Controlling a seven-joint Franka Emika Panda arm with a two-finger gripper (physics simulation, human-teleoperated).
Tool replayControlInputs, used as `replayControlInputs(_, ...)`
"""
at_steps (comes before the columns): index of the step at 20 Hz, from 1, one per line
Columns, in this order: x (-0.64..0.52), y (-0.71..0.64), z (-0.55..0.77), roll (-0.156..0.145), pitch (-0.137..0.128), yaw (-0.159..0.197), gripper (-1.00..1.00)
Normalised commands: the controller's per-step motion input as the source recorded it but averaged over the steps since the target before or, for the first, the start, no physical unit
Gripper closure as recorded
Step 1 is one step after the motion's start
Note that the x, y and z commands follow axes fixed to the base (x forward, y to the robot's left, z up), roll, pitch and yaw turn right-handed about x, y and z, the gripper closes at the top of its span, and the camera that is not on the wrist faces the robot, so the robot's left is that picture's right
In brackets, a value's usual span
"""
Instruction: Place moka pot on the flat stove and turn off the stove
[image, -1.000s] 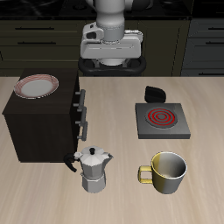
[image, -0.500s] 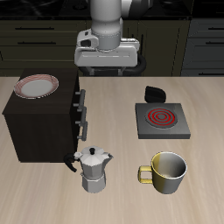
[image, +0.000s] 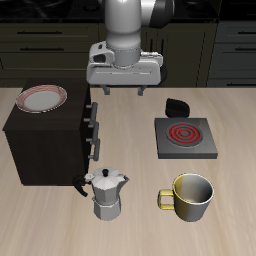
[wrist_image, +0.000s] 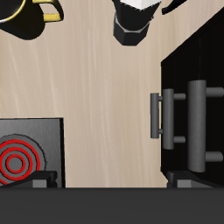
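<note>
The gripper (image: 124, 90) hangs high over the far part of the table (image: 130, 230), its two fingers (image: 105, 89) spread well apart and holding nothing. Below and nearer, the dark cabinet (image: 45, 145) stands with its drawer handles (image: 92, 125) facing the stove (image: 184, 139); a plate (image: 43, 98) lies on the cabinet's top. The stove's red coil (image: 184, 131) glows, and its black knob (image: 176, 106) sits at the stove's far edge. The pot (image: 106, 192) stands upright close to the table's front edge, just before the cabinet's near corner and well apart from the stove. The yellow mug (image: 190, 196) stands beside the pot, near the front edge, in front of the stove.

In the wrist view the pot (wrist_image: 136, 19), mug (wrist_image: 31, 16), coil (wrist_image: 19, 160) and cabinet handles (wrist_image: 179, 122) all show far beneath.
</note>
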Motion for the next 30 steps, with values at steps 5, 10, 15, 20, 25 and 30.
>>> replayControlInputs(5, 0.29, 0.01, 0.02, 0.003, -0.005, -0.013, -1.0)
replayControlInputs(10, 0.23, -0.09, 0.12, -0.024, -0.002, -0.008, -1.0)
replayControlInputs(15, 0.27, -0.15, 0.05, -0.013, 0.015, 0.0, -1.0)
replayControlInputs(20, 0.24, -0.03, 0.08, 0.021, -0.01, 0.049, -1.0)
replayControlInputs(25, 0.13, -0.1, 0.04, -0.014, -0.001, -0.03, -1.0)
replayControlInputs(30, 0.16, -0.02, 0.03, 0.014, -0.007, 0.012, -1.0)
